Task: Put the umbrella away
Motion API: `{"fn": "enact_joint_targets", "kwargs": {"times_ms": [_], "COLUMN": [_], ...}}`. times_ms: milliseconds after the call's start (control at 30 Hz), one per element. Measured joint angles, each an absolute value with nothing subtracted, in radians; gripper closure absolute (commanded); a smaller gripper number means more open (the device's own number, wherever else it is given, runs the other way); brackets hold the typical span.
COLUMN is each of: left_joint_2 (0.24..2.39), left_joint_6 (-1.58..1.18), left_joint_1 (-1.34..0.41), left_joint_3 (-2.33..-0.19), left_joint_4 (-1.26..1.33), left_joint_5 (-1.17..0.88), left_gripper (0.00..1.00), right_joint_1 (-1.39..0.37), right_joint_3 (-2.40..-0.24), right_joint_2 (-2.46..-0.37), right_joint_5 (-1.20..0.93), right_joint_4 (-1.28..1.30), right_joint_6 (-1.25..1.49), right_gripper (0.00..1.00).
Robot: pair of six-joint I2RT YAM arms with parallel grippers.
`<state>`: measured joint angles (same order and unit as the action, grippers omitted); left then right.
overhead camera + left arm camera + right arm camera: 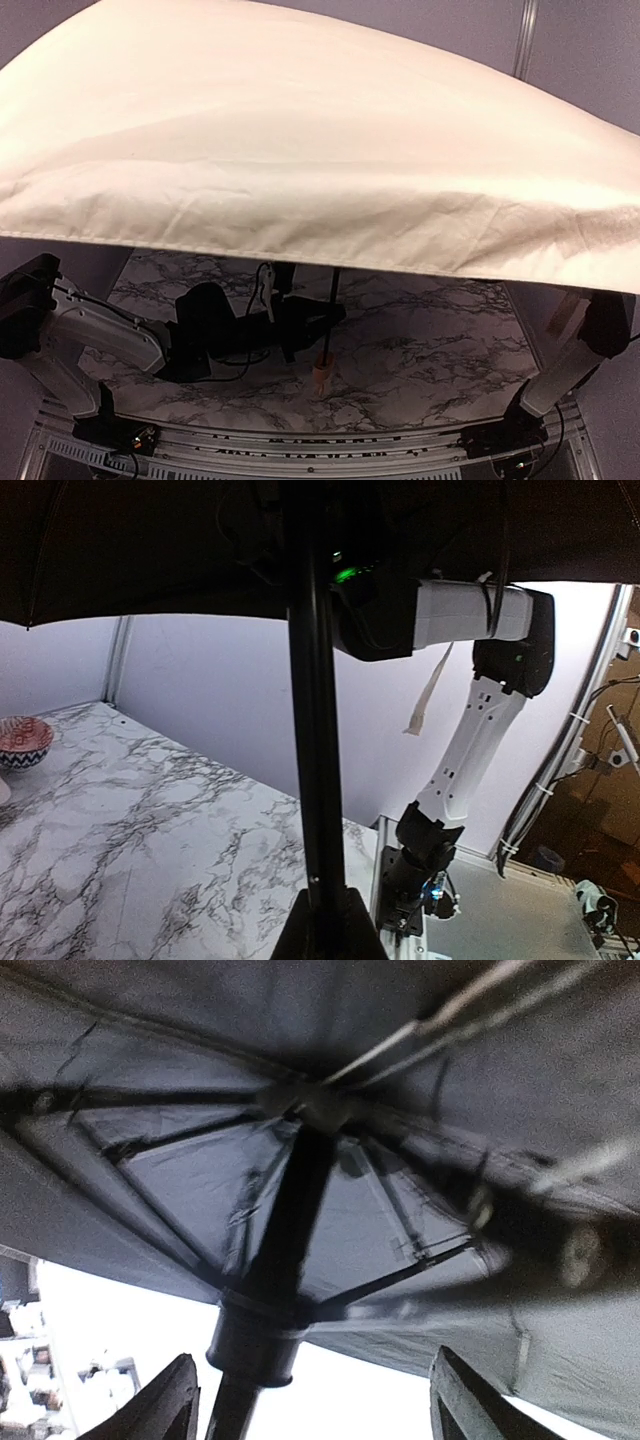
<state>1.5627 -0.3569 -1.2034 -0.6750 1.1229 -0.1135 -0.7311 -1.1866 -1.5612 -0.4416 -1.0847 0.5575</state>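
Observation:
The umbrella stands open. Its cream canopy (320,140) fills most of the top view, and its dark underside (300,1110) fills the right wrist view. The thin dark shaft (333,300) runs down to the tan wooden handle (322,375), just above the marble table (420,360). My left gripper (300,322) is shut on the shaft (312,730), and its fingertips (325,930) clamp it low in the left wrist view. My right gripper (315,1410) is open under the canopy, with its left finger (160,1405) just left of the shaft below the runner (255,1340). The canopy hides the right gripper in the top view.
A red-and-white bowl (22,742) sits at the far left of the table in the left wrist view. The right arm (575,360) rises from its base at the table's right edge and shows in the left wrist view (470,730). Grey walls stand behind.

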Motion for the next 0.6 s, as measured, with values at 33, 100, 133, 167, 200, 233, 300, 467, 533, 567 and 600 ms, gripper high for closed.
{"fn": "enact_joint_targets", "kwargs": {"times_ms": [33, 100, 133, 167, 200, 233, 300, 467, 533, 567, 600], "left_joint_2": [1.563, 1.565, 1.569, 1.575, 1.581, 1.585, 1.589, 1.590, 1.590, 1.590, 1.590], "left_joint_6": [-0.366, -0.390, -0.405, -0.422, -0.443, -0.460, -0.485, -0.513, -0.516, -0.516, -0.516], "left_joint_1": [-1.203, -1.202, -1.200, -1.194, -1.186, -1.179, -1.166, -1.147, -1.146, -1.146, -1.146], "left_joint_3": [-0.673, -0.669, -0.668, -0.665, -0.662, -0.660, -0.657, -0.665, -0.673, -0.674, -0.675], "left_joint_4": [1.136, 1.169, 1.193, 1.224, 1.260, 1.290, 1.341, 1.424, 1.431, 1.433, 1.432], "left_joint_5": [-0.135, -0.168, -0.185, -0.200, -0.217, -0.229, -0.247, -0.270, -0.273, -0.274, -0.277], "left_gripper": [1.00, 1.00, 1.00, 1.00, 1.00, 1.00, 1.00, 1.00, 1.00, 1.00, 1.00], "right_joint_1": [-0.731, -0.731, -0.731, -0.731, -0.731, -0.731, -0.731, -0.740, -0.750, -0.756, -0.763], "right_joint_3": [-1.187, -1.187, -1.187, -1.186, -1.185, -1.183, -1.170, -1.151, -1.155, -1.155, -1.155], "right_joint_2": [-1.558, -1.554, -1.554, -1.554, -1.554, -1.554, -1.552, -1.552, -1.552, -1.552, -1.552], "right_joint_5": [-0.460, -0.508, -0.525, -0.548, -0.565, -0.578, -0.596, -0.626, -0.634, -0.640, -0.648], "right_joint_4": [-1.085, -1.089, -1.089, -1.088, -1.084, -1.079, -1.069, -1.007, -0.980, -0.969, -0.959], "right_joint_6": [0.553, 0.548, 0.547, 0.545, 0.544, 0.540, 0.529, 0.499, 0.482, 0.476, 0.469], "right_gripper": [0.25, 0.25, 0.25, 0.24, 0.24, 0.25, 0.26, 0.25, 0.25, 0.24, 0.24]}}
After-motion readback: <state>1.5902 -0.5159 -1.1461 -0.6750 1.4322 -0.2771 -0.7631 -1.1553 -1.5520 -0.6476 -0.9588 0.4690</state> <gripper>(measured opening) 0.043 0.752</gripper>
